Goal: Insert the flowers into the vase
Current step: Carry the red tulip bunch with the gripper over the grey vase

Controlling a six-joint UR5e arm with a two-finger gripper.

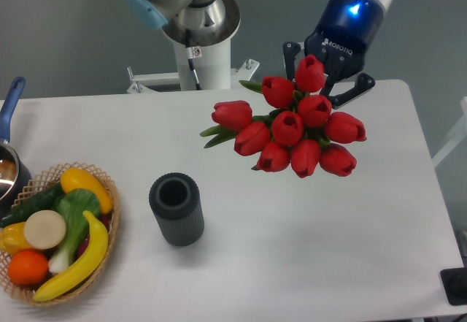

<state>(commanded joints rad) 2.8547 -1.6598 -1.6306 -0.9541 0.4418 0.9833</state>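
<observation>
The flowers (295, 128), a bunch of red closed tulip heads with green leaves, hang in the air above the right half of the table, heads toward the camera. Behind and above them my gripper (326, 74) is shut on the stems, its black fingers (359, 88) showing on either side of the bunch; the stems themselves are hidden by the heads. The vase (176, 208), a dark grey ribbed cylinder with an open round mouth, stands upright on the table to the lower left of the flowers, well apart from them.
A woven basket (109, 190) of fruit and vegetables sits at the table's left front edge. A pot with a blue handle (10, 103) is at the far left. The arm's white base column (201, 52) stands behind the table's far edge.
</observation>
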